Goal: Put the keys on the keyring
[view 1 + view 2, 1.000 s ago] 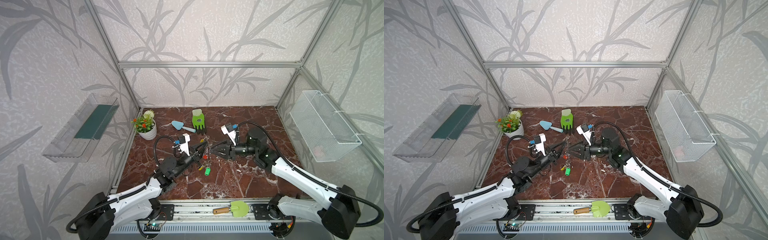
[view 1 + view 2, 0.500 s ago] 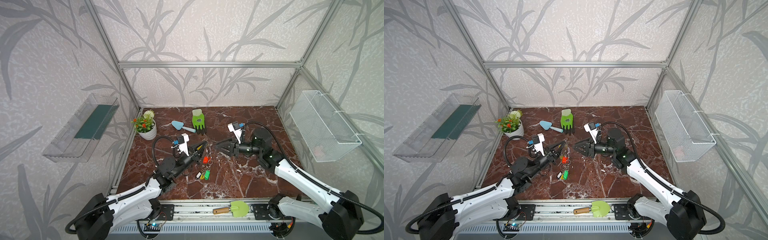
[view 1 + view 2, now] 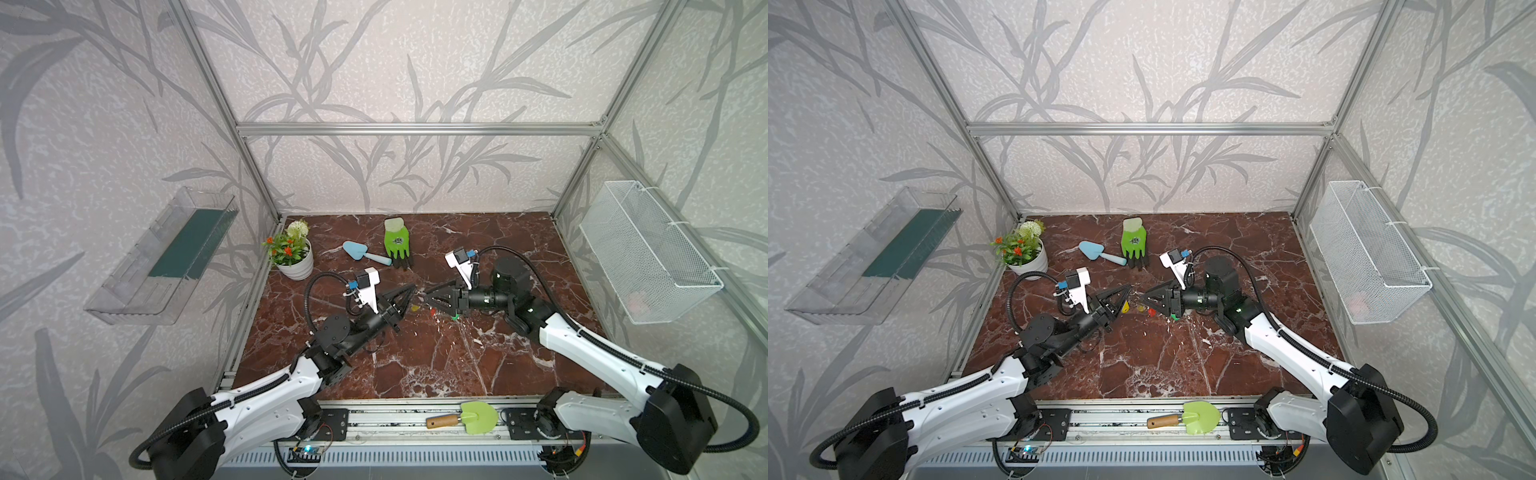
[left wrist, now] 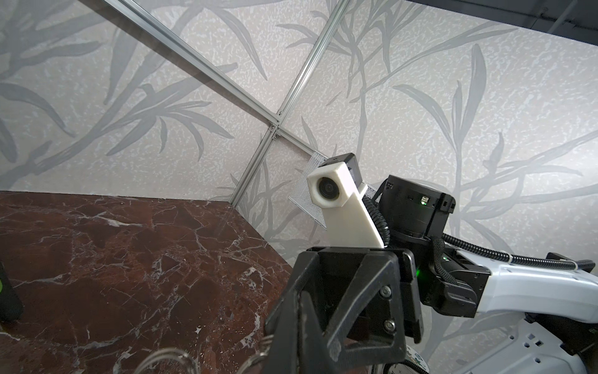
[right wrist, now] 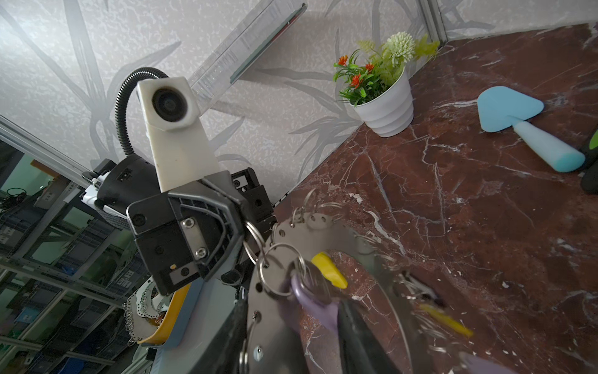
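The left gripper (image 3: pixel 409 291) has its jaws together, clamped on the edge of the keyring (image 5: pixel 318 228), which it holds tilted above the bench (image 3: pixel 415 365) near the middle. Tip to tip with it, the right gripper (image 3: pixel 428 298) has its jaws apart. In the right wrist view they straddle the grey disc, one on each side, and whether either touches it cannot be told. A lilac key (image 5: pixel 310 301) hangs by its split ring (image 5: pixel 278 268) at the disc's rim, just beside one right jaw. A yellow key (image 5: pixel 330 270) shows through the disc's open centre. More wire loops stand along the notched rim, and a second yellow tag beyond is too blurred to place. In both top views a red key (image 3: pixel 432 311) and a green key (image 3: pixel 456 318) sit just under the right jaws. Whether they hang from the disc or lie on the bench cannot be told. Farther back on the bench lie a blue trowel (image 3: pixel 365 253) and a green glove (image 3: pixel 397 243), side by side. A potted plant (image 3: pixel 293 257) stands in the back left corner. A green spade (image 3: pixel 469 417) rests on the front rail between the arm bases. A wire basket (image 3: pixel 648 253) hangs on the right wall and a clear tray (image 3: pixel 166 257) on the left wall.
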### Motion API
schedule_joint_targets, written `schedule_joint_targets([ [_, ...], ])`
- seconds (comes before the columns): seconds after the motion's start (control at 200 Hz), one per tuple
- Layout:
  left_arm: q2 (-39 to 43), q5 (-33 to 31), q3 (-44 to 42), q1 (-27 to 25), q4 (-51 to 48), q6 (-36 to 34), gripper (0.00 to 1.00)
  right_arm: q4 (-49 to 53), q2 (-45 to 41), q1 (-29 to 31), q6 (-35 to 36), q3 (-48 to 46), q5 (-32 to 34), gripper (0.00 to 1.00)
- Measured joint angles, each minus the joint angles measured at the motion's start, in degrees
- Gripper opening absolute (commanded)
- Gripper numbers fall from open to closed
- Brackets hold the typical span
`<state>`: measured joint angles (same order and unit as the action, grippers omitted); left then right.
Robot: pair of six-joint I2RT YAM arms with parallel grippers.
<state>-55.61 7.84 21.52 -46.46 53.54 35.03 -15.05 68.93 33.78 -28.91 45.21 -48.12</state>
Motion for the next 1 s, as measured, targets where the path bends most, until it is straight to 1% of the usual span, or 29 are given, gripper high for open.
schedule_joint_targets([
  [0.09, 0.0, 0.0, 0.0, 0.0, 0.0, 0.0, 0.0, -0.2, 0.5, 0.0, 0.0, -0.1, -0.2, 0.45],
  [0.225, 0.0, 0.2, 0.1, 0.0, -0.3, -0.2, 0.0, -2.2, 0.2, -0.5, -1.0, -1.5, -1.1, 0.52],
  [0.445, 0.7, 0.9, 0.6, 0.0, -3.0, -1.0, 0.0, -4.9, -3.2, -3.6, -3.8, -3.2, -1.9, 0.54],
  [0.54, 1.4, 1.1, 0.7, 0.0, -4.3, -1.5, 0.0, -6.9, -4.7, -5.9, -5.7, -3.7, -1.8, 0.54],
  [0.655, 1.8, 1.5, 0.9, 0.0, -5.1, -1.9, 0.0, -6.5, -4.7, -7.2, -6.2, -3.7, -0.2, 0.5],
  [0.8, 1.4, 1.9, 1.0, 0.0, -5.2, -2.0, 0.0, -5.1, -3.0, -6.8, -5.5, -3.7, 0.8, 0.5],
  [1.005, -2.3, 1.7, 2.3, 0.0, -3.8, -1.8, 0.0, -2.0, -1.6, -4.7, -2.9, -3.7, 0.6, 0.51],
])
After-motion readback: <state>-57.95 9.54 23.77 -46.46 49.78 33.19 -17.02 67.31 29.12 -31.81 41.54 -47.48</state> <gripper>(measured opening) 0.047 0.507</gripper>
